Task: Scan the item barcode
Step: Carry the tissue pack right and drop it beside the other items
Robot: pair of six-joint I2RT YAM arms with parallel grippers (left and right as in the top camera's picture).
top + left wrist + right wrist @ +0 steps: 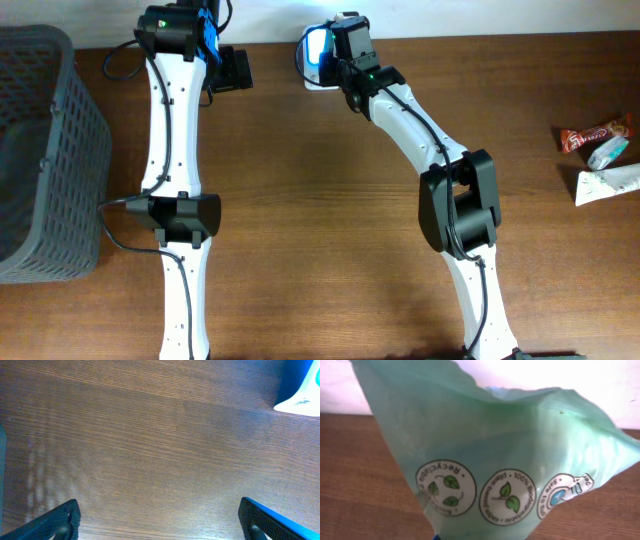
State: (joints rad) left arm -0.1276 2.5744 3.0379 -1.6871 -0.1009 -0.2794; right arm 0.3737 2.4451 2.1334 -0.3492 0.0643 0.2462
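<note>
Right gripper clamped tight on the green pouch, which fills the wrist view, up at the table's far edge. Left gripper fingers spread wide above the wood, basket far left

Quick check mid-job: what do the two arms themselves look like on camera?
Both the left arm and right arm have white tubular links with blocky black joint housings. A black cable loops off the left arm, with blue at its wrist. A green light glows near the right wrist. The left fingers are black, finely textured.
</note>
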